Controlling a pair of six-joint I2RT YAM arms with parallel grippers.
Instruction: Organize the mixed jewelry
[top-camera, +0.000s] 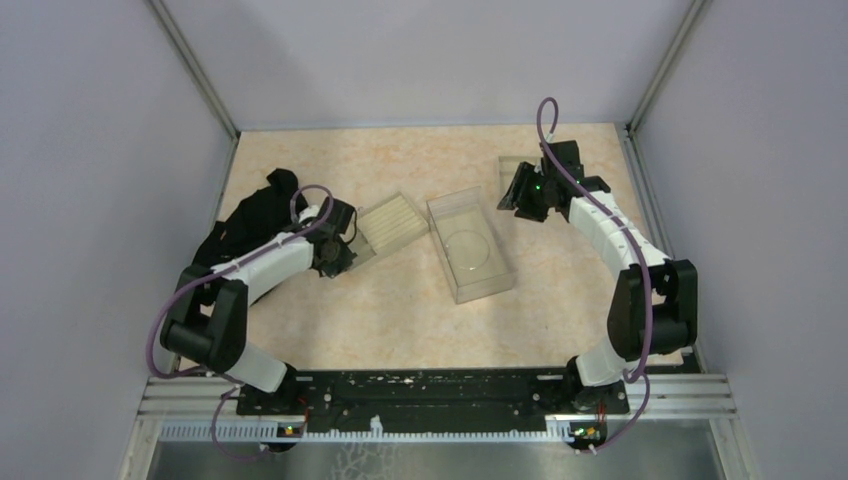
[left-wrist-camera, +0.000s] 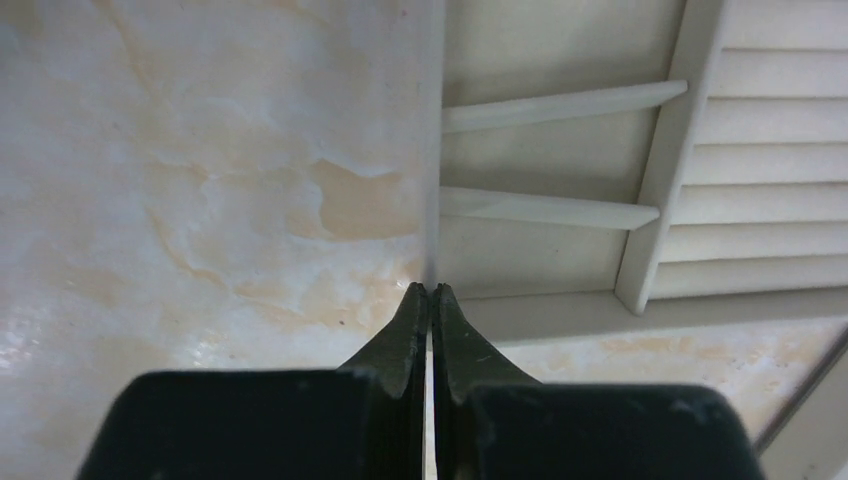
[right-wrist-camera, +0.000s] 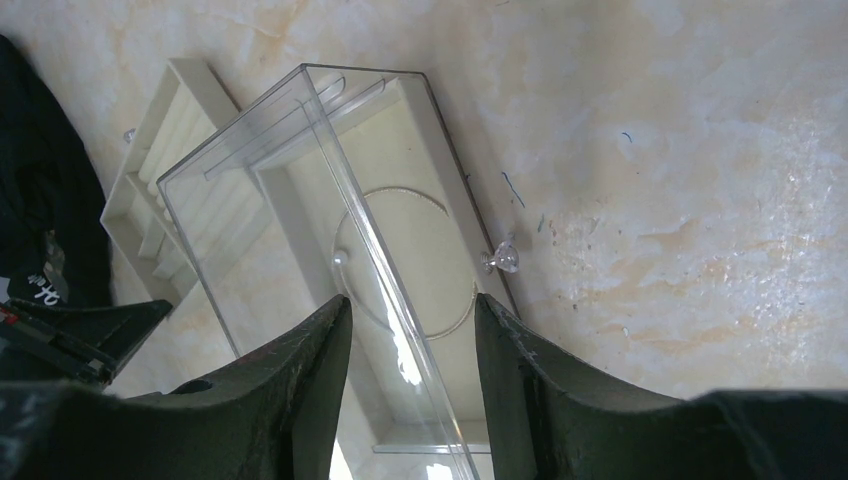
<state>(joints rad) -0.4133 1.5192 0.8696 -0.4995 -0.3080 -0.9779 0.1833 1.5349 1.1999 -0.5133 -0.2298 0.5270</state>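
A thin silver wire hoop (right-wrist-camera: 455, 322) lies flat inside the clear plastic box (right-wrist-camera: 300, 130), its small clasp ball at the hoop's left side; it also shows in the top view (top-camera: 468, 262). A tiny clear-headed knob is fixed to the outside of the box's right wall. My right gripper (right-wrist-camera: 410, 305) is open and empty above the box's near end, higher than the hoop; in the top view the right gripper (top-camera: 520, 197) is to the right of the box. My left gripper (left-wrist-camera: 431, 290) is shut, its tips at the corner of the beige ridged tray (left-wrist-camera: 760, 170), with nothing visible between them.
The ridged tray (top-camera: 392, 225) sits left of the clear box (top-camera: 470, 245). A black cloth (top-camera: 255, 215) lies at the far left by the wall. Another tiny knob is fixed to the tray's far edge. Walls close the table on three sides.
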